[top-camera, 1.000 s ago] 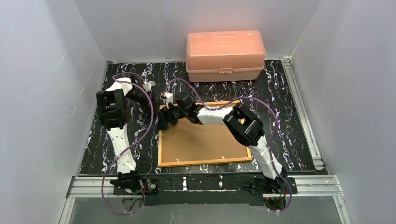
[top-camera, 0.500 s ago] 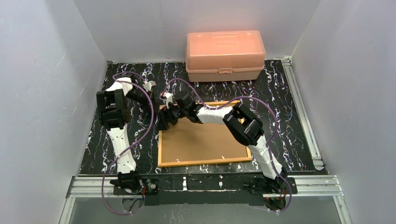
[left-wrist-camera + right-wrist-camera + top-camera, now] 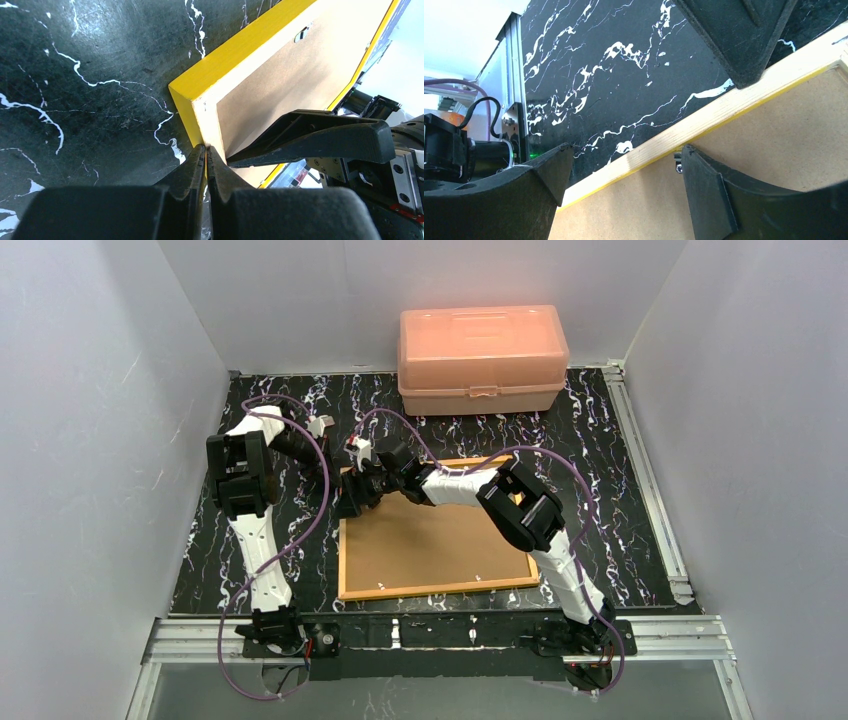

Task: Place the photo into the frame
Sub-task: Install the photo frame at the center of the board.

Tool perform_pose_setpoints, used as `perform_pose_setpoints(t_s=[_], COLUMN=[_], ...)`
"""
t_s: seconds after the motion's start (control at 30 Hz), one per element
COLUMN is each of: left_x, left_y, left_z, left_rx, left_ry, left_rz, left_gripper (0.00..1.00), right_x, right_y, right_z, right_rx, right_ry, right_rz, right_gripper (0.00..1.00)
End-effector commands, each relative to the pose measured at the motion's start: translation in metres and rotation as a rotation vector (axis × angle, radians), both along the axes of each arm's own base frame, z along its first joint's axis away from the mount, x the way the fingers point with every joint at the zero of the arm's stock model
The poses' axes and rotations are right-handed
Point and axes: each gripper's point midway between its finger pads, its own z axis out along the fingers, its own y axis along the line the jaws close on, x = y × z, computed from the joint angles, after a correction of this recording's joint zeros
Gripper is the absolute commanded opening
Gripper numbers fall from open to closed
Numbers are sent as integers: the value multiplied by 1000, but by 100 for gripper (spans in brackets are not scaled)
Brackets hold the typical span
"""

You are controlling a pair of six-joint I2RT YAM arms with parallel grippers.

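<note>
- My left gripper has its two black fingers pressed flat together with nothing between them. Its own wrist camera shows the tips touching the corner of the large, thin, rectangular picture frame with the yellow-orange border.
- The frame lies back-up, its brown fibreboard panel facing the cameras.
- My right gripper has its jaws well apart and straddles the frame's rail. One finger is on the table side, and the other is over the fibreboard, just beside a small metal clip.
- Only the right wrist view shows that straddle; the left wrist view shows just one right finger lying across the board.
- The right wrist view also catches a left fingertip against the rail's outer edge.
- From the overhead camera, both grippers bunch at the frame's far-left corner, and I cannot make out their jaws.
- That view does show the frame lying flat on the black, white-veined marble-pattern table top, towards its near edge.
- The frame is well apart from the salmon-pink plastic lidded box at the back.
</note>
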Motion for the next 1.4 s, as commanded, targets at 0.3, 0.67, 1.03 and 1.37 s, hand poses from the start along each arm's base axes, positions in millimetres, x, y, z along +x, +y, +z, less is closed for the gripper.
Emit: perform_pose_setpoints(t_s=[0.3, 0.67, 1.03, 1.37], left_x=[6, 4, 1, 1], left_y=[10, 10, 10, 10], left_z=[6, 7, 4, 4], left_rx=[72, 71, 75, 71], left_ry=[-93, -93, -85, -84], left_rz=[-40, -40, -46, -43], left_gripper=[2, 2, 2, 1], right_x=[-22, 10, 27, 2], right_y=[11, 1, -8, -6], right_z=[23, 32, 21, 7], right_rx=[88, 61, 43, 25], right_ry=[59, -43, -16, 22], right_rz=[134, 106, 74, 116], right_gripper=[86, 89, 89, 88])
